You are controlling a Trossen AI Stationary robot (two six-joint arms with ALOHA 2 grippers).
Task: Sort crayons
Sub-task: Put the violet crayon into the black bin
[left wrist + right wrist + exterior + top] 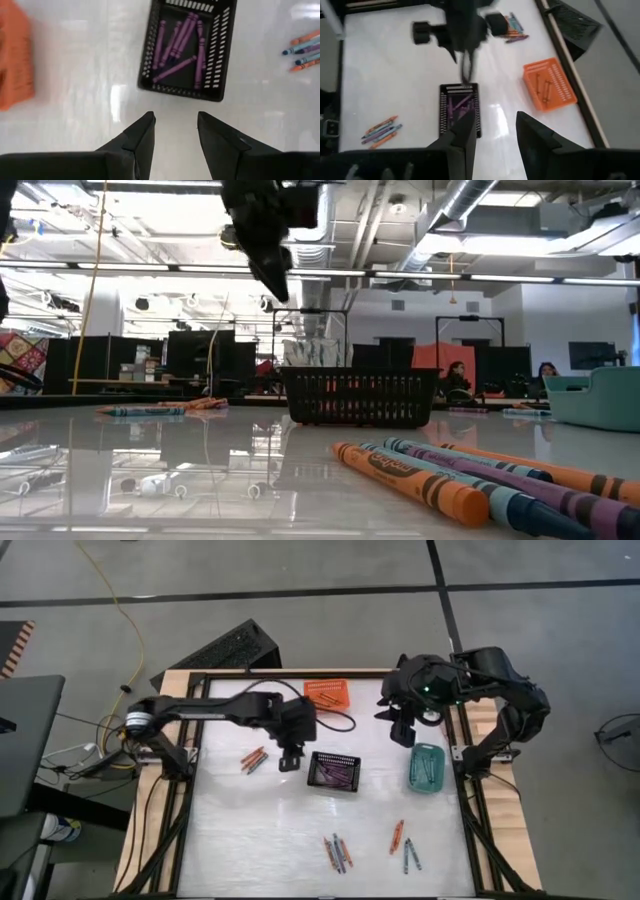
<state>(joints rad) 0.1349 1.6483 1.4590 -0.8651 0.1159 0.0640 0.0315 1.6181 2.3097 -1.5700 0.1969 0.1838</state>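
High view shows the white table with both dark arms reaching over it. The left gripper hangs above the table just beside the black basket, on its left side. Its fingers stand apart with nothing between them. The right gripper hangs near the far right part of the table, above and behind the teal basket. Its fingers are also spread, and they hold nothing.

The orange basket stands at the far edge and has a few orange crayons inside. In the black basket lie several purple crayons. The teal basket has some crayons too, but their colour I cannot tell.

Loose crayons lie on the table in small groups: one cluster left of the left gripper, one bunch near the front edge, and some more to the right of that bunch.
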